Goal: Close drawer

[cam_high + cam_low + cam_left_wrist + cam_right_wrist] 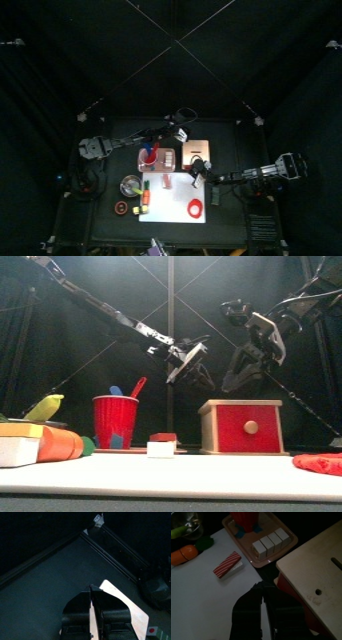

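The drawer (243, 426) is a light wooden box with a red front and a round knob, standing right of the table's middle (198, 150). In the front view the red front sits inside the wooden frame. The right wrist view shows the box's wooden top (314, 567), with a strip of red under its near edge. My right gripper (260, 587) is shut and empty, hanging just beside that edge (237, 380). Farther back, at the drawer's far left (178, 130), my left gripper (91, 594) hangs shut and empty above the table (174, 374).
A red cup (115, 421) with sticks in it stands left of the drawer on a tray (271, 554) of white blocks. A red-and-white block (228, 564) lies on the white sheet (211, 602). Orange and green toys (54, 441) sit at far left, a red thing (318, 463) at far right.
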